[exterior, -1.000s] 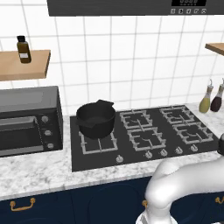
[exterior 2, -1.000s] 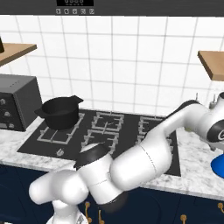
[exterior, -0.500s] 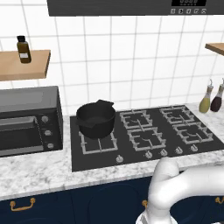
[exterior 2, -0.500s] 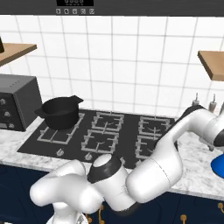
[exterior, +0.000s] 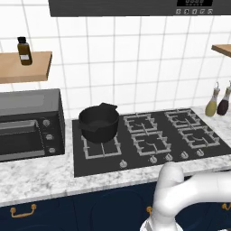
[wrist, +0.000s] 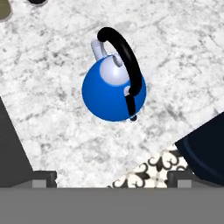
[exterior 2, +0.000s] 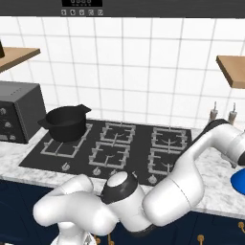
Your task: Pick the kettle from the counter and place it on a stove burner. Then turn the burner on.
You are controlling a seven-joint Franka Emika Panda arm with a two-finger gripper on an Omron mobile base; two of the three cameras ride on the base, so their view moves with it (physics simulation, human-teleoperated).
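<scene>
The blue kettle (wrist: pixel 113 89) sits upright on the marble counter (wrist: pixel 52 109), to the right of the black cooktop (exterior 2: pixel 139 148); in the right base view a sliver of it shows at the right edge, past the arm. In the hand view its black arched handle (wrist: pixel 123 57) runs over the pale lid, the short spout (wrist: pixel 97 47) pointing away. The gripper (wrist: pixel 111 178) hangs above the kettle, released, its two dark tips spread wide and touching nothing. A black pot (exterior: pixel 99 122) occupies the far-left stove burner (exterior: pixel 100 145). Two slim bottles (exterior: pixel 217 101) stand at the far right of the cooktop. A toaster oven (exterior: pixel 28 124) sits on the counter to the left.
</scene>
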